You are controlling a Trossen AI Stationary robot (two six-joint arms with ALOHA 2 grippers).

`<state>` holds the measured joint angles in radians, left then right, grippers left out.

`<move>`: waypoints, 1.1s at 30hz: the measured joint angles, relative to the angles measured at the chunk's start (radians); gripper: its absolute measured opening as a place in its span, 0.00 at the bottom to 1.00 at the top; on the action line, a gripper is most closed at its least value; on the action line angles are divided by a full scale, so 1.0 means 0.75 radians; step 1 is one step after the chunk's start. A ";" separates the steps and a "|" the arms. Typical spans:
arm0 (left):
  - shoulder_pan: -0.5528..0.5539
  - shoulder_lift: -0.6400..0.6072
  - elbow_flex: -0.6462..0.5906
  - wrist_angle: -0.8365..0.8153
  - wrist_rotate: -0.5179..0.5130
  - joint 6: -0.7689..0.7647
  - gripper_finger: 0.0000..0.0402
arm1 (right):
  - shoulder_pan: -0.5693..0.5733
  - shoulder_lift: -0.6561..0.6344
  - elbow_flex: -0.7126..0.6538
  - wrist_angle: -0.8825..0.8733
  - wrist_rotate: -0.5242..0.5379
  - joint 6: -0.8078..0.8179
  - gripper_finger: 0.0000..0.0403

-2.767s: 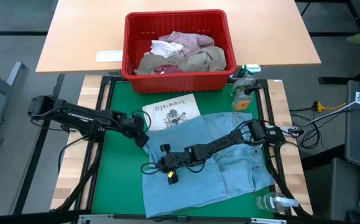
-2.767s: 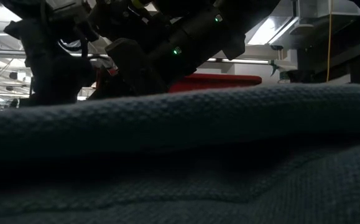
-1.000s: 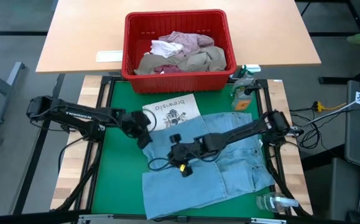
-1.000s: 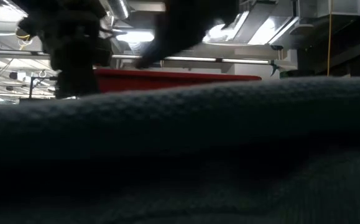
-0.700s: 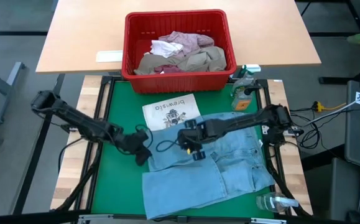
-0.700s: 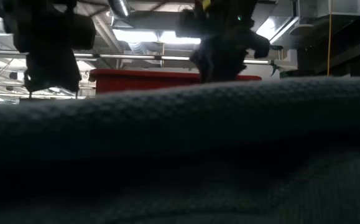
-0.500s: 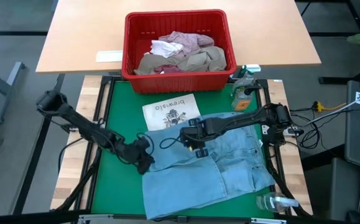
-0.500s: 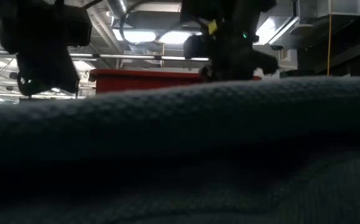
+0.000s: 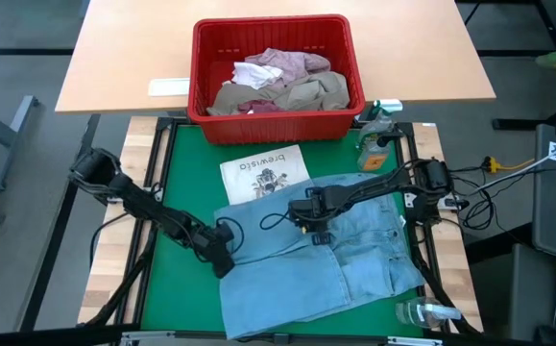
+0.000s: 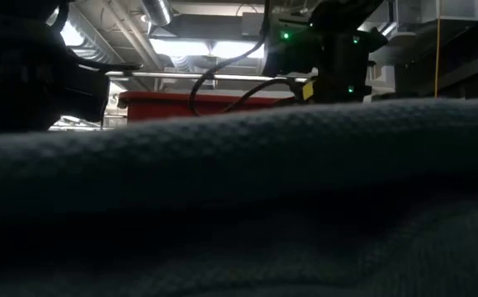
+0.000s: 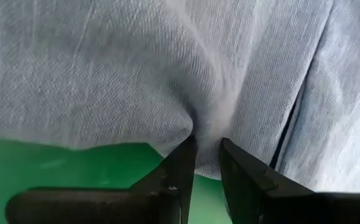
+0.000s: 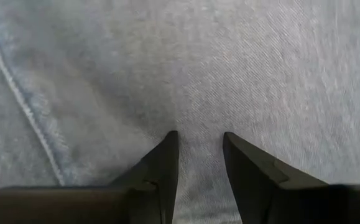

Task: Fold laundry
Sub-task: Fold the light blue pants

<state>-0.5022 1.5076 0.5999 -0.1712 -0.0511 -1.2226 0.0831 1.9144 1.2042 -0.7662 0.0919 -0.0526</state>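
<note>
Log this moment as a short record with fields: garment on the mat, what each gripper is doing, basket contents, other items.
garment: light blue denim jeans spread on the green mat
left gripper: at the jeans' left edge, fingers pinched on a fold of denim
right gripper: on the middle of the jeans, part open with nothing between its fingers
basket: red plastic basket on the wooden table behind the mat, holding a heap of pink, white and tan clothes
other items: printed sheet beside the jeans; spray bottle at the mat's far right corner
</note>
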 joint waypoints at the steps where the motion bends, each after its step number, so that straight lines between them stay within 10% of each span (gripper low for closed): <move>1: 0.000 -0.011 -0.001 -0.018 0.011 0.000 0.18 | -0.010 0.000 0.000 -0.001 -0.011 0.023 0.32; 12: 0.003 -0.240 -0.010 -0.308 0.092 -0.047 0.18 | -0.034 -0.070 -0.012 0.015 -0.029 0.029 0.32; 33: 0.263 -0.269 -0.008 -0.323 -0.483 0.016 0.18 | -0.032 -0.215 -0.023 -0.166 -0.150 0.029 0.32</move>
<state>-0.3053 1.3057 0.5941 -0.4133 -0.4133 -1.2105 0.0593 1.7531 1.1873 -0.8906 -0.0204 -0.0311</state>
